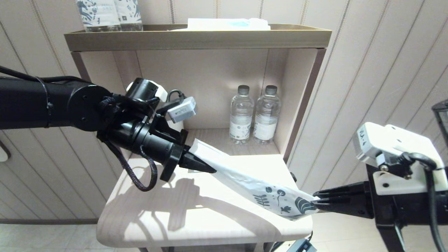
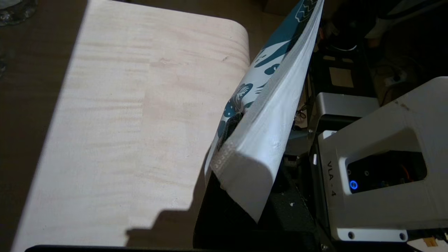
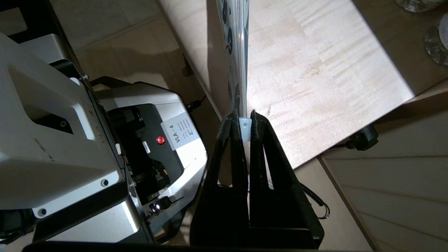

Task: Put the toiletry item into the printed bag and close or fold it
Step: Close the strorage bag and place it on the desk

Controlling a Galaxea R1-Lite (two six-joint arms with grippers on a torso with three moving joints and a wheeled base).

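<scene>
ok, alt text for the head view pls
Two black claws hold the printed bag stretched above the light wood table: left claw shut on its plain white end, right claw shut on its leaf-printed end. Two water bottles stand in the shelf behind.

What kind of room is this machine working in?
Probably a hotel room or a mock-up of one: a pale wooden shelf unit against panelled walls, two sealed water bottles set out in its niche, and a printed bag like guest toiletries come in.

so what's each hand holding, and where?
Both hold the white translucent printed plastic pouch: left hand at its plain end, right hand at its leaf-printed end.
</scene>
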